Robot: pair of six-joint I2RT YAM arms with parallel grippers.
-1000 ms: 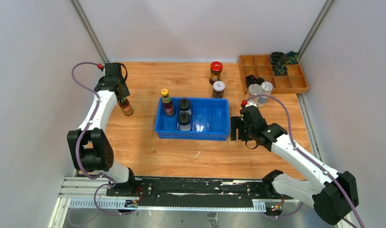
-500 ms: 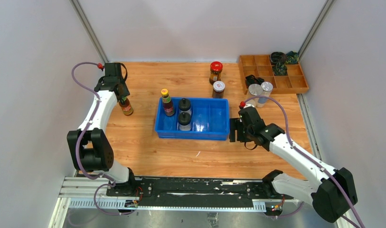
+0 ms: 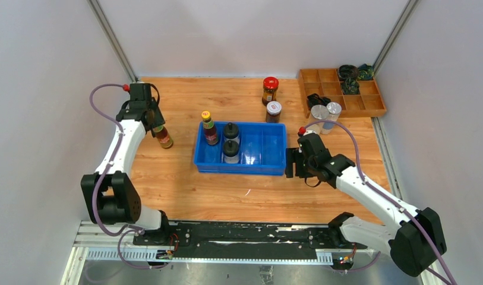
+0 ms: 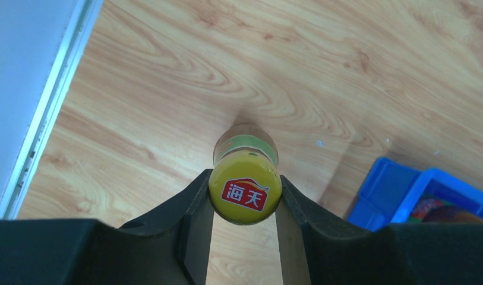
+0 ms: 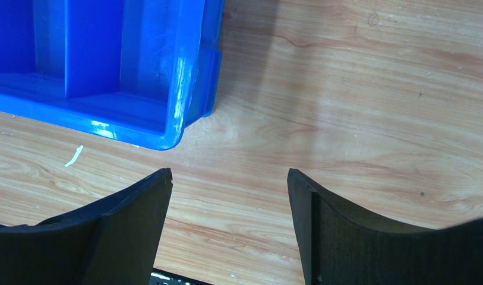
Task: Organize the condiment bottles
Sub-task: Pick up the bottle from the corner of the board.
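Top view: left gripper (image 3: 158, 125), sauce bottle (image 3: 164, 139) in its grasp, has moved closer to the blue bin (image 3: 239, 167) than half a second ago; right gripper (image 3: 291, 163) is nearly still beside the bin's right wall. Left wrist: fingers (image 4: 194, 211) pinch the bottle's yellow cap. Right wrist: fingers (image 5: 138, 205) spread above table (image 5: 357, 119).

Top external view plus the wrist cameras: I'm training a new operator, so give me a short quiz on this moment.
1. True or false: the left tool is shut on a yellow-capped sauce bottle.
2. How many condiment containers stand in the blue bin?
3. The right tool is: A) open and empty; B) gripping a jar; C) inside the bin.
Key: 1 true; 2 three; 3 A.
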